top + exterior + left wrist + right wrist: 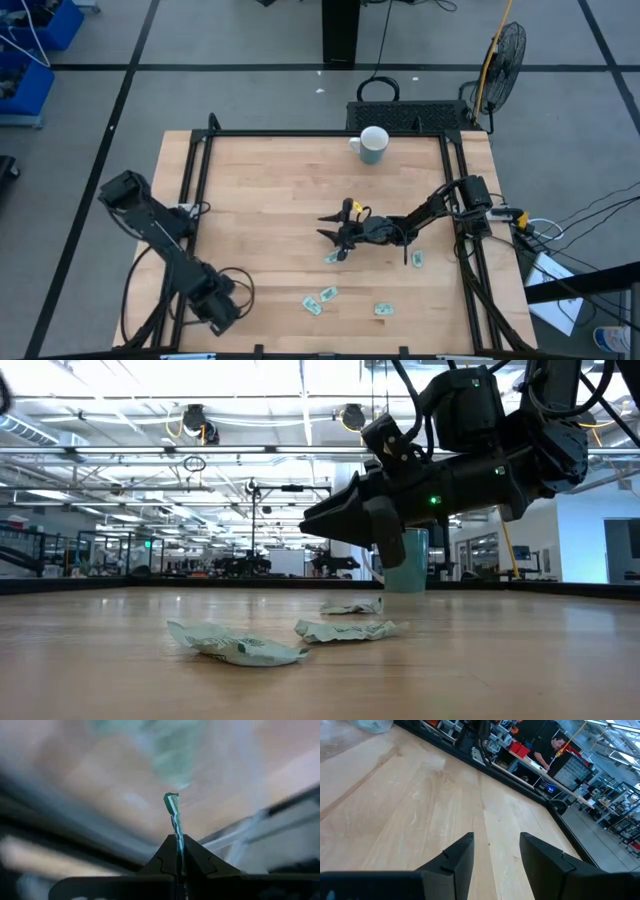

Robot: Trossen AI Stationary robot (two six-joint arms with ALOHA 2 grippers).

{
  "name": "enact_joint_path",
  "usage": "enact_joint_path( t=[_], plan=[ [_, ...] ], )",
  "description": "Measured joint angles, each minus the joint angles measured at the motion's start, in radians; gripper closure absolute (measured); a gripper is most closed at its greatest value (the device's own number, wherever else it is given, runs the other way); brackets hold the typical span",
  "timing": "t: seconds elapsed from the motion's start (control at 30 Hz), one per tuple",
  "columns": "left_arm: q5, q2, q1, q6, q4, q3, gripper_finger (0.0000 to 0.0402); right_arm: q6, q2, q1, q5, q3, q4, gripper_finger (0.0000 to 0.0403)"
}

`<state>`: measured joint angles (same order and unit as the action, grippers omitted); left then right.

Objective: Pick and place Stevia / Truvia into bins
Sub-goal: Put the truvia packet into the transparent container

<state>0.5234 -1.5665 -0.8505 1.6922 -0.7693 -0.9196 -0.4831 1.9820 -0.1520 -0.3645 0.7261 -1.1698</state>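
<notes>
left gripper [177,851] clamped on one Stevia packet [172,806], 7 o'clock corner | right gripper [335,236] fingers apart, mid-table | five packets [319,300] loose toward 6 o'clock | bin not visible

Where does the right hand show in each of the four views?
High: right hand open over the table's centre.
Low: upper centre, in front of the teal mug.
Left wrist: not in it; only the left hand, shut on a packet.
Right wrist: bottom edge, open.
Shared landmark: the mug, in the high and low views.

Pale green-and-white packets [321,299], teal mug [372,145]
</notes>
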Motion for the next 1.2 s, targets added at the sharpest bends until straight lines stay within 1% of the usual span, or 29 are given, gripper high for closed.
enact_joint_path(
  t=[0.1,0.2,0.3,0.53,0.63,0.7,0.77,0.87,0.93,1.0,1.07,1.2],
  plan=[
    [-0.022,0.000,0.045,-0.051,0.120,0.030,0.0392,0.000,0.000,0.000,0.000,0.000,0.000,0.0252],
    [-0.028,0.000,0.086,-0.095,0.174,0.044,0.0392,0.000,0.000,0.000,0.000,0.000,0.000,0.0252],
    [-0.044,0.000,0.125,-0.155,0.171,0.044,0.0392,0.000,0.000,0.000,0.000,0.000,0.000,0.0252],
    [-0.145,0.000,0.229,-0.287,0.119,0.045,0.0389,-0.001,0.000,0.000,0.000,0.000,0.000,0.0252],
    [-0.122,0.000,0.275,-0.322,0.078,0.045,0.0393,-0.007,0.000,0.000,0.000,0.000,0.000,0.0252],
    [-0.079,0.000,0.290,-0.318,0.046,0.045,0.0393,-0.008,0.000,0.000,0.000,0.000,0.000,0.0252],
    [-0.049,0.000,0.293,-0.317,0.057,0.045,0.0389,-0.008,0.000,0.000,0.000,0.000,0.000,0.0252],
    [-0.024,0.000,0.285,-0.277,0.139,0.045,0.0372,-0.008,0.000,0.000,0.000,0.000,0.000,0.0252],
    [-0.014,0.000,0.272,-0.254,0.215,0.045,0.0368,-0.008,0.000,0.000,0.000,0.000,0.000,0.0252],
    [-0.025,0.000,0.260,-0.227,0.274,0.045,0.0372,-0.008,0.000,0.000,0.000,0.000,0.000,0.0252],
    [-0.041,0.000,0.252,-0.205,0.299,0.045,0.0377,-0.008,0.000,0.000,0.000,0.000,0.000,0.0252],
    [-0.055,0.000,0.237,-0.142,0.267,0.045,0.0378,-0.003,0.000,0.000,0.000,0.000,0.000,0.0252]
  ],
)
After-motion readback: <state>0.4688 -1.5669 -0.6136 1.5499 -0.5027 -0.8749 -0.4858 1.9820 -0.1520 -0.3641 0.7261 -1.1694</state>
